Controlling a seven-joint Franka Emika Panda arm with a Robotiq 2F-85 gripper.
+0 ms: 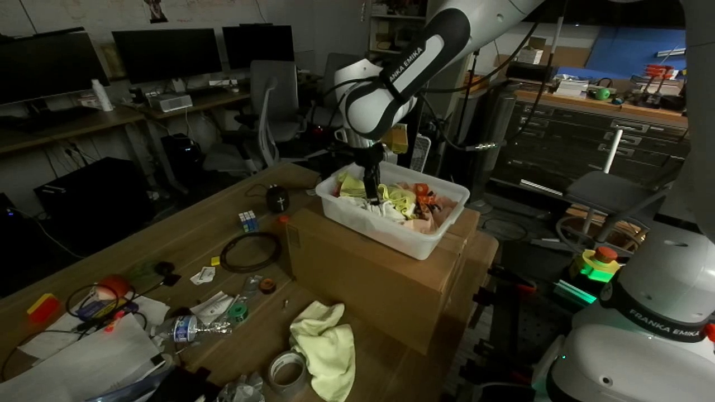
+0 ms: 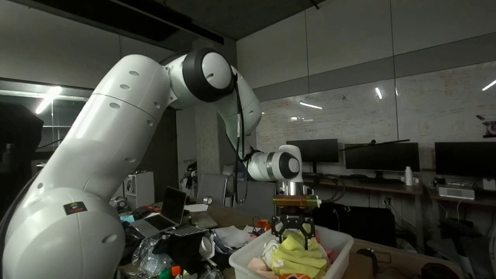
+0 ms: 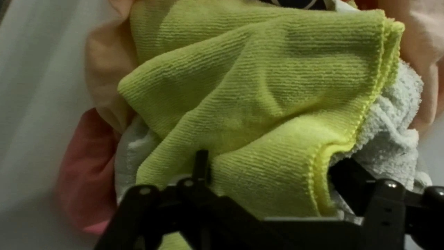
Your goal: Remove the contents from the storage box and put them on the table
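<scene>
The wooden table (image 1: pixel 385 363) is the largest thing and spreads below the jaws. On it stands a cardboard carton (image 1: pixel 363 273), under the jaws. On this carton rests the white storage box (image 1: pixel 368 228), and the jaws are inside its rim. The gripper (image 2: pixel 293 240) points downward; its jaws stand wide apart, with a fold of the ribbed yellow-green cloth (image 3: pixel 263 86) between them. Whether they press on it, I cannot tell. Another, pale yellow-green cloth (image 1: pixel 329 346) lies on the table, well apart from the jaws. In the wrist view, a grey-white cloth (image 3: pixel 392 139) is just beside the jaw at the right, and a pink cloth (image 3: pixel 86 166) is left of the jaws. A puzzle cube (image 1: pixel 248 221) sits lower than the jaws, on the table.
</scene>
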